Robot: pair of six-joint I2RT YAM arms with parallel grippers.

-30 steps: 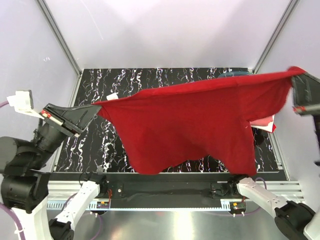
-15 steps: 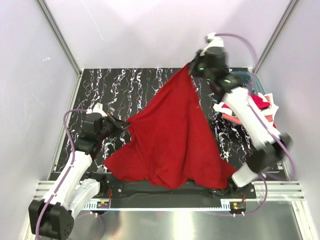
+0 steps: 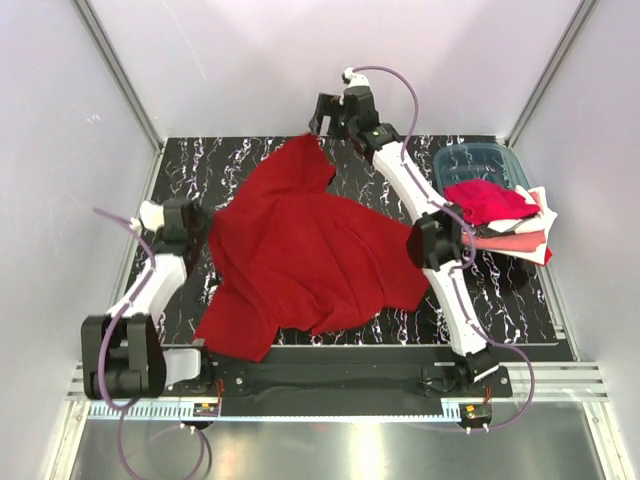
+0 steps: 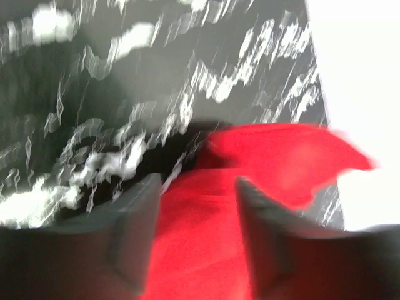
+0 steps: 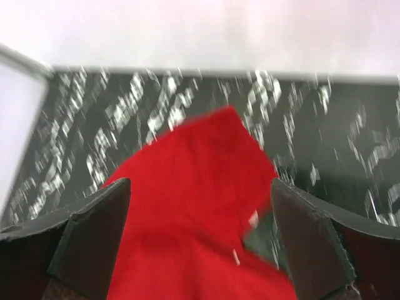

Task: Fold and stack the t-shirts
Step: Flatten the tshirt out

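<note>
A large deep red t-shirt (image 3: 300, 262) lies loosely spread on the black marbled table (image 3: 250, 165), with one corner reaching the back middle. My left gripper (image 3: 196, 228) is at its left edge. In the left wrist view that gripper (image 4: 199, 186) is open, with red cloth (image 4: 281, 156) lying under the gap. My right gripper (image 3: 318, 122) hovers over the shirt's far corner. In the right wrist view it (image 5: 200, 187) is open wide above the cloth (image 5: 187, 181). A pile of red, pink and white t-shirts (image 3: 500, 215) sits at the right.
A teal translucent bin (image 3: 482, 162) stands at the back right, behind the pile. Metal frame posts and pale walls close in the table on the left, back and right. The right arm (image 3: 420, 190) stretches diagonally across the table's right half.
A second ago both grippers held the red shirt stretched in the air. Since then they lowered it onto the table and both let go and opened.
</note>
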